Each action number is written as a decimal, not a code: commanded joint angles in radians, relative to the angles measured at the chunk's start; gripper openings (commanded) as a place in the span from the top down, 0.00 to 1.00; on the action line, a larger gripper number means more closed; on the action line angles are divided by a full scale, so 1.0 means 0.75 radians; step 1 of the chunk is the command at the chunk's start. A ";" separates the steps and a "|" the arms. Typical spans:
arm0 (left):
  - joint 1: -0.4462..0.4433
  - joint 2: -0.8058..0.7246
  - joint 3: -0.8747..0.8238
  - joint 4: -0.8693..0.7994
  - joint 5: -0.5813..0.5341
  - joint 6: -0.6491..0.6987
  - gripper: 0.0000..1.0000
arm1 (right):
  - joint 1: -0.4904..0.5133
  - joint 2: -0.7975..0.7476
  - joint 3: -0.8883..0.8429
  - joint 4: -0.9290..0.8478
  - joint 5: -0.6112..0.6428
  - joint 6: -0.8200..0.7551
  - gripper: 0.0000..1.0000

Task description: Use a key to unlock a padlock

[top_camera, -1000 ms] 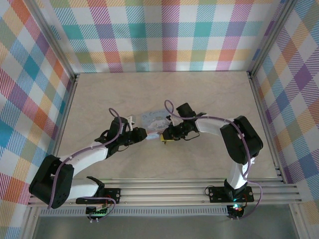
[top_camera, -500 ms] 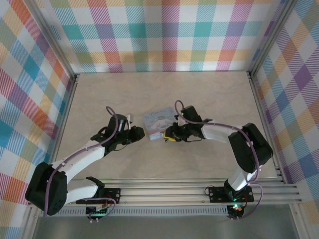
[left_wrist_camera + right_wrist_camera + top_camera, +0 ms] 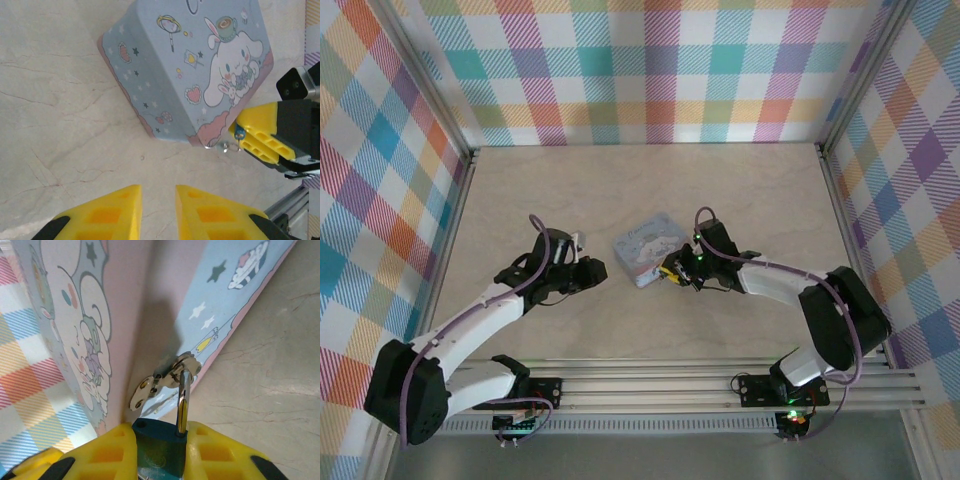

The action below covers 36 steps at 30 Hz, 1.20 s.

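Padlock (image 3: 156,456) sits bottom centre of the right wrist view, its teal body pinched between the yellow fingers of the right gripper (image 3: 160,437); so that one's clamped on the lock. Silver shackle (image 3: 183,400) runs up from it through the little metal hasp (image 3: 150,390) on the side of the cartoon tin (image 3: 240,300), which rises toward the top of the frame; looks unlocked to me. In the left wrist view the left gripper (image 3: 158,200) is at the bottom edge, fingers a narrow gap apart with nothing between them; the tin is further up the frame, across bare table (image 3: 60,125). My read: this is past the hold-the-lock-steady step, lock already open; no key needs to be fetched and lined up with the keyhole, which I can't make out from these angles.
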State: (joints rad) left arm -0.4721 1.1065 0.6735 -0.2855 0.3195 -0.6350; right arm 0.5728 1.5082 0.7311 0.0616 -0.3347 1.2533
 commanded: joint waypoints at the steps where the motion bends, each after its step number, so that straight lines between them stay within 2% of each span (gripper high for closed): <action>1: 0.016 -0.041 0.046 -0.099 0.041 0.039 0.76 | 0.001 -0.020 0.001 0.034 0.062 0.091 1.00; 11: 0.017 -0.118 0.064 -0.212 0.059 0.077 0.76 | 0.005 0.001 -0.047 0.049 0.107 0.101 1.00; 16: 0.016 -0.143 0.034 -0.199 0.077 0.077 0.76 | -0.006 -0.003 -0.164 0.199 0.182 0.129 1.00; 24: 0.016 -0.238 0.037 -0.283 0.050 0.110 0.76 | -0.018 0.119 -0.187 0.514 0.116 0.112 1.00; 36: 0.021 -0.338 0.049 -0.348 -0.012 0.128 0.75 | -0.019 -0.092 -0.180 0.242 0.372 0.020 1.00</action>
State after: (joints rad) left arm -0.4698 0.8646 0.6930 -0.5236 0.3256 -0.5568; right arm 0.5629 1.4662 0.5945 0.3042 -0.1261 1.2976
